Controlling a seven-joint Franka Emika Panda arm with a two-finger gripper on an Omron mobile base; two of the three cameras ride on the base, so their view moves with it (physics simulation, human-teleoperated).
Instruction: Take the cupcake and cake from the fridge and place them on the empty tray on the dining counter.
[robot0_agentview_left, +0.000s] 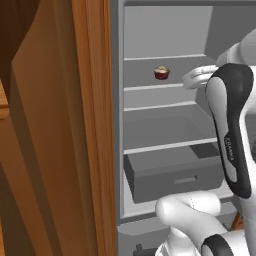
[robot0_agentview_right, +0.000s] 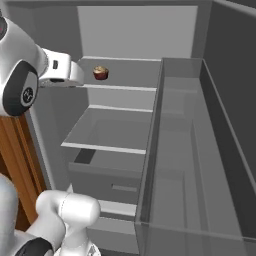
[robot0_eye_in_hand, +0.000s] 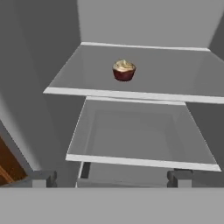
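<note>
Cupcake (robot0_eye_in_hand: 124, 70) sat on fridge (robot0_agentview_right: 130, 35) upper shelf, straight ahead & above gripper (robot0_eye_in_hand: 109, 178); jaws wide open, empty.

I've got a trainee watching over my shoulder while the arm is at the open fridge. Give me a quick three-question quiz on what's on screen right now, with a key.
1. True or false: the cupcake sits on the lowest shelf of the fridge.
2. Multiple choice: the gripper is (A) shut on the cupcake, (B) open and short of the cupcake, (C) shut and empty.
3. Fill in: below the shelves, the fridge has a grey ____ that is pushed shut.

Key
1. False: it stands on the top shelf, upright, with bare shelves under it.
2. B: in the hand view the fingertips stand wide apart, with the cupcake farther in.
3. Drawer.
</note>
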